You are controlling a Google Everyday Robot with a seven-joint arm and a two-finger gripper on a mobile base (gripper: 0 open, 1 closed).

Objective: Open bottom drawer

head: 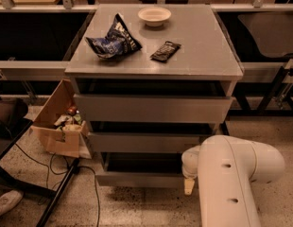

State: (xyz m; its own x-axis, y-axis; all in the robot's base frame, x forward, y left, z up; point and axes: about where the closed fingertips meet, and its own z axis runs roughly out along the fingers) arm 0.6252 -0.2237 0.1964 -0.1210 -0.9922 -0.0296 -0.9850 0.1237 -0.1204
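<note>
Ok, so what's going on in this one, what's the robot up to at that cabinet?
The robot's white arm reaches in from the lower right towards the grey cabinet. Its gripper sits low, at the right end of the bottom drawer, mostly hidden behind the arm. The drawer does not look pulled far out. A chip bag, a bowl and a snack bar lie on top.

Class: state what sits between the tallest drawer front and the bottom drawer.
The camera view shows the mid-sized drawer front between them; the gripper is at the right end of the bottom drawer.
</note>
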